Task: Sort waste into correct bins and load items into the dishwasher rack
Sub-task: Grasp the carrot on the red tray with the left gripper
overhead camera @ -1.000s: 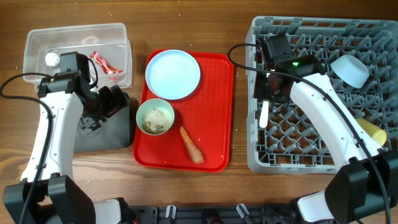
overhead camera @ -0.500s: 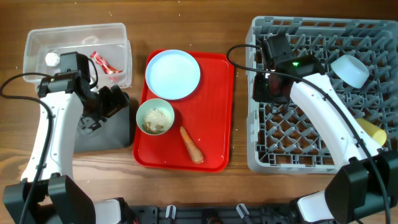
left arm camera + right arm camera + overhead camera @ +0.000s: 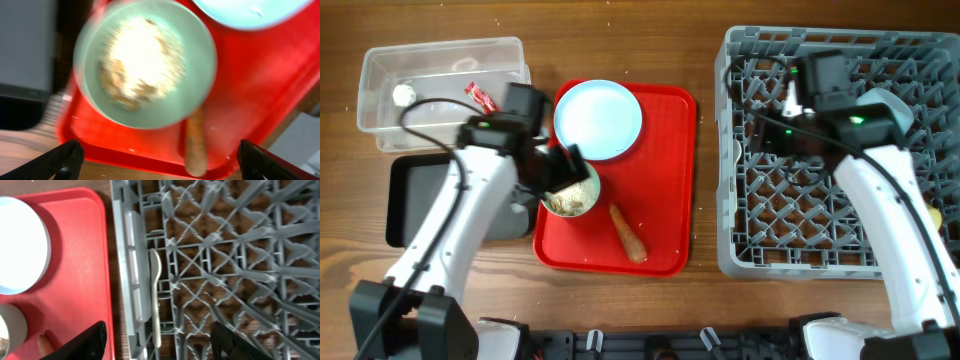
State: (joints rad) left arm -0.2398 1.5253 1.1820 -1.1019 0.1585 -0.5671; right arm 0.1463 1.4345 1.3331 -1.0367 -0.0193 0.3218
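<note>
Wooden table (image 3: pixel 620 305); left fingers (image 3: pixel 67 159) wide apart above bowl (image 3: pixel 145 62).

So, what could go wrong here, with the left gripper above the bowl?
1. The bowl holds food scraps; if the open left gripper tilts it, they may spill on the red tray.
2. The carrot lies beside the bowl; a finger could knock it.

Tray (image 3: pixel 665 180): one. Plate (image 3: pixel 598 120): one. Bowls (image 3: pixel 577 201): two. Carrot (image 3: pixel 628 233): one. Bins: two, one clear bin (image 3: pixel 440 48), one black bin (image 3: pixel 410 190). Wrapper (image 3: pixel 480 97): one. White wad (image 3: pixel 404 95): one. Rack (image 3: pixel 800 250): one. Spoon (image 3: pixel 155 295): one.
</note>
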